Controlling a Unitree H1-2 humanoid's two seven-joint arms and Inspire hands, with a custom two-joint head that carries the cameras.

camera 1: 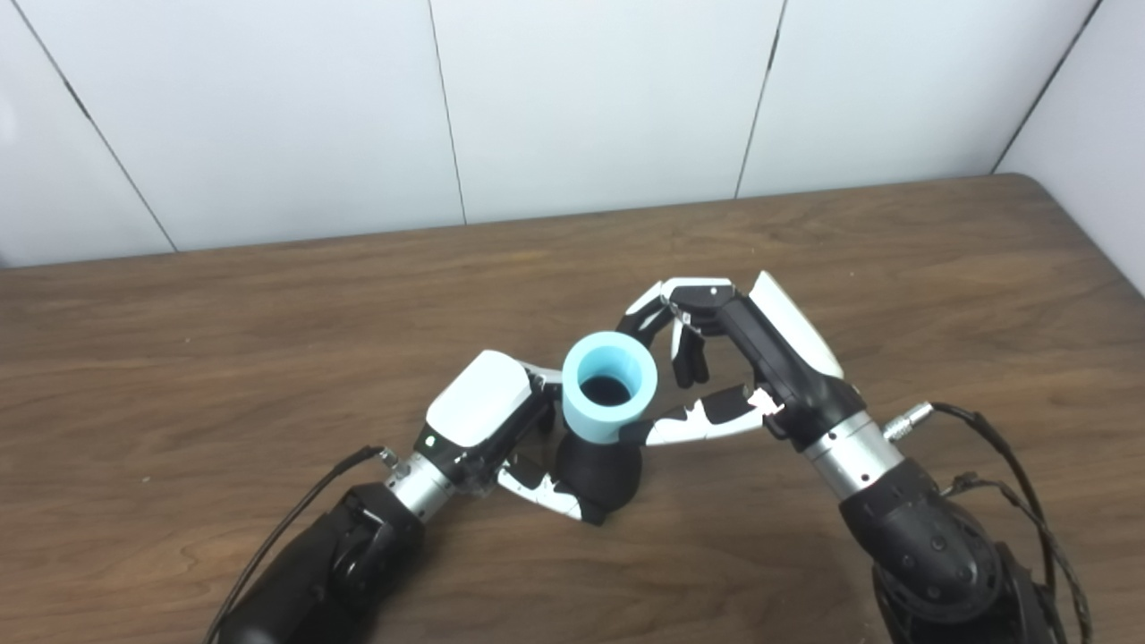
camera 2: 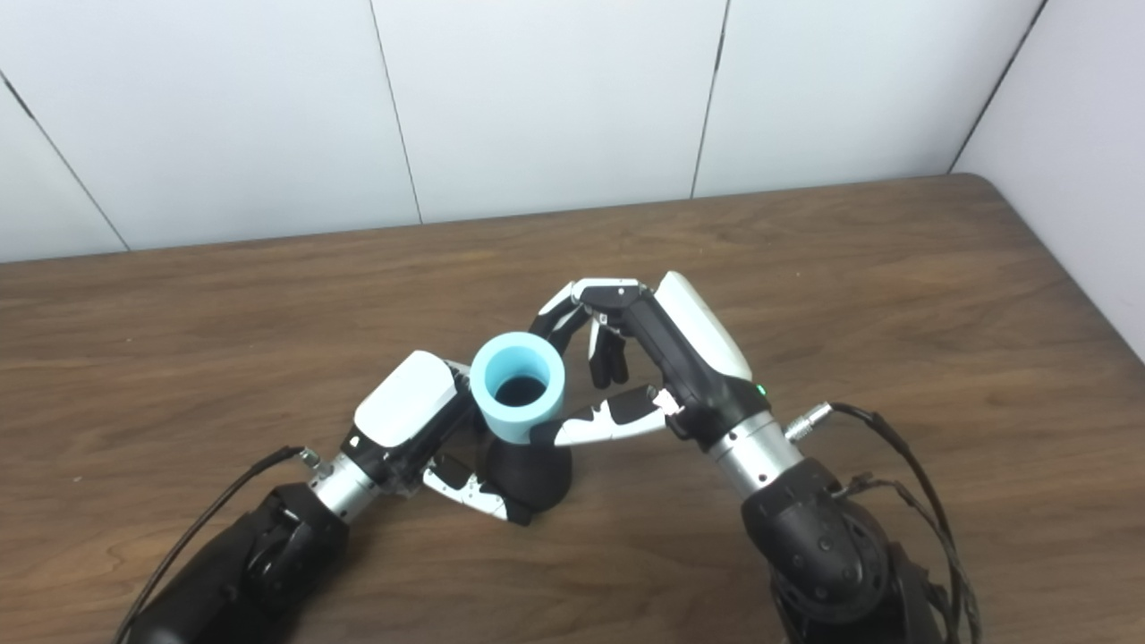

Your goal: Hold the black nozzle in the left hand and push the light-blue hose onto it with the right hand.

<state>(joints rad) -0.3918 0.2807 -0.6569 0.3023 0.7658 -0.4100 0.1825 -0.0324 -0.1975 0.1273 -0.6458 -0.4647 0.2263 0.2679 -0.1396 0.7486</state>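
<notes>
- No brand, label or readable writing anywhere in either view; only a small green indicator light on the back of each hand
- Black nozzle [camera 1: 597, 476] stands upright near the middle of the wooden table [camera 1: 224, 358], rounded body at the bottom
- Light-blue hose [camera 1: 609, 386], a short stubby tube, sits on top of the nozzle with its open end up; dark bore visible down the middle; lower end meets the nozzle top, how deep it is seated cannot be told
- Left hand [camera 1: 501, 434] wraps the nozzle from the left: thumb curled across the nozzle's front lower side, touching it; the other fingers go behind the hose and are mostly hidden
- Right hand [camera 1: 716, 367] comes in from the right: thumb lies against the hose's lower right side near the joint, fingers arched over and curled down just beside the hose's far right edge; whether those fingertips touch the hose cannot be told
- Cables run off both wrists toward the bottom edge
- White panelled wall [camera 1: 581, 98] behind the table; right wall meets it at the table's far right corner
</notes>
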